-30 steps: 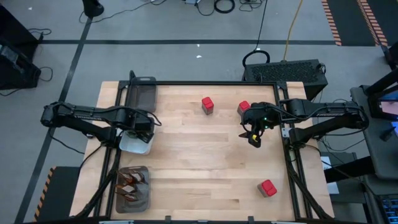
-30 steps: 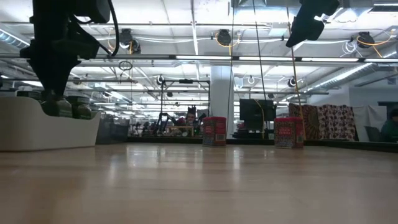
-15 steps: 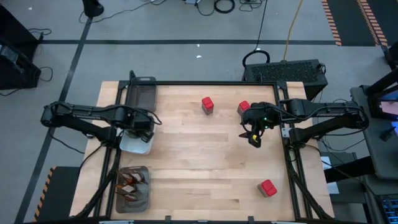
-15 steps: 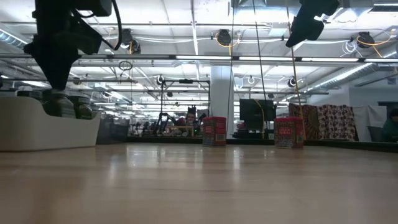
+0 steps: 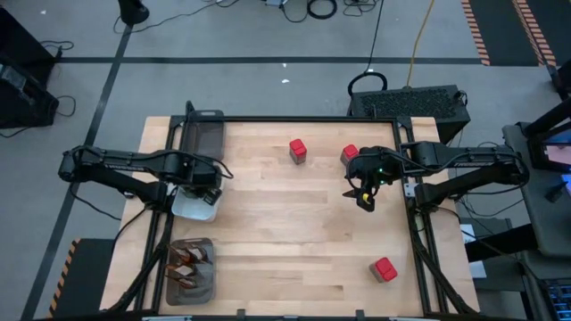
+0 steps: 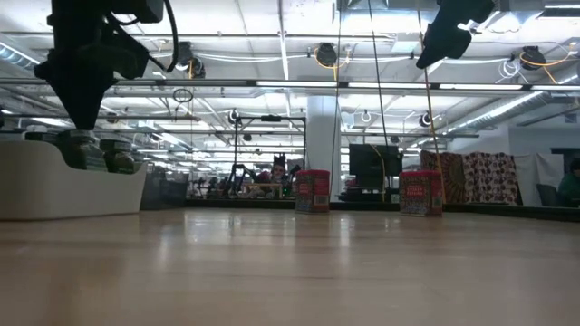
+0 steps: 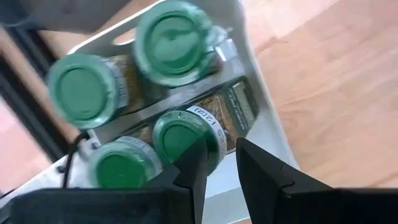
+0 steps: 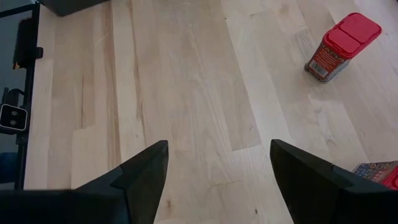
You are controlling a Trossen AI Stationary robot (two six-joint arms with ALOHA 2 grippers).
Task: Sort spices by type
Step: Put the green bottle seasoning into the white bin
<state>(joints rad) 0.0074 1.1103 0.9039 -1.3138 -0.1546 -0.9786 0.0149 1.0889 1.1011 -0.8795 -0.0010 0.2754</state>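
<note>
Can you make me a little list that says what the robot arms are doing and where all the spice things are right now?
left gripper: over the white dish, jaws narrowly apart, holding nothing
jars with green lids: four in the white dish
right gripper: jaws open, empty, above the table near its right side
red boxes: three loose on the table, one partly hidden under the right arm
brown sachets: in the grey mesh tray at the front left corner
second mesh tray: back left corner
</note>
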